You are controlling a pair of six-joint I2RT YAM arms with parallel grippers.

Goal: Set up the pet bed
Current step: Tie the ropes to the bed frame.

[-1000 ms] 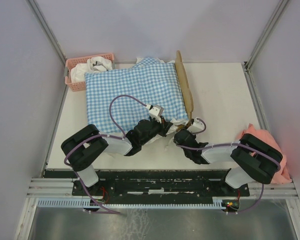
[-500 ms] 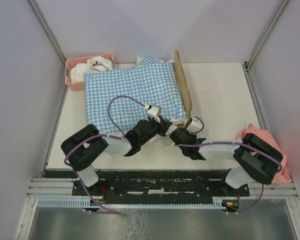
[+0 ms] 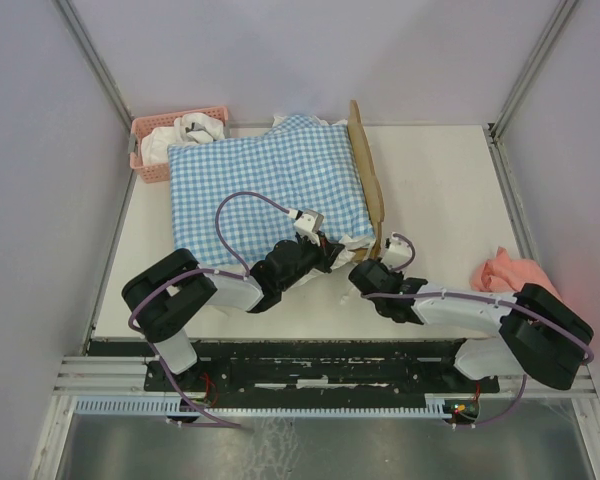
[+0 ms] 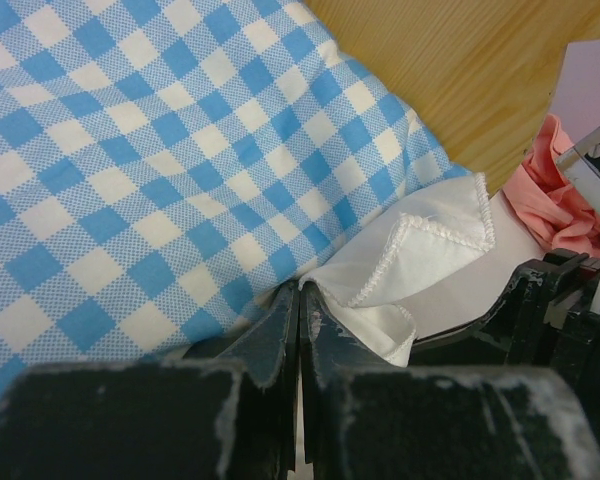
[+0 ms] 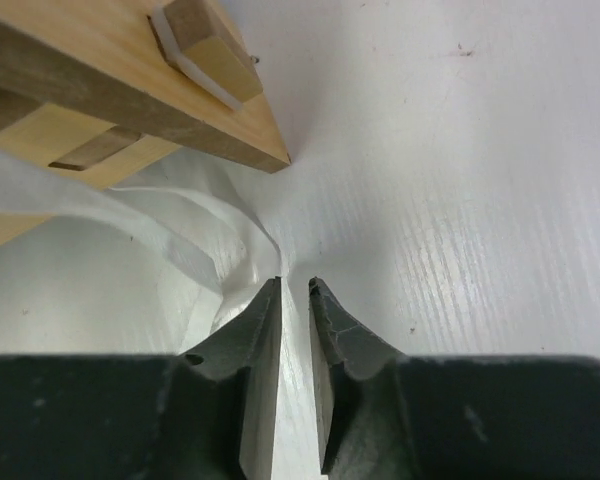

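On the white bench [image 3: 440,190], seen from above, the light-wood scalloped pet bed frame [image 3: 369,185] carries blue-white gingham ruffled bedding [image 3: 265,185], apparently for dressing. From the left wrist, the left claw [image 4: 299,295] is clamped on the bedding's white hem, likely to tug it. From the right wrist, the right claw [image 5: 295,285], slightly parted, holds nothing beside the frame's corner.

R arm [image 3: 480,310]: elbow swung out to the right & down toward the near edge, forearm now lying flatter. Pink cloth [image 3: 498,272] less exposed than 1 s ago. R gripper [image 3: 360,272] nudged left, then back.
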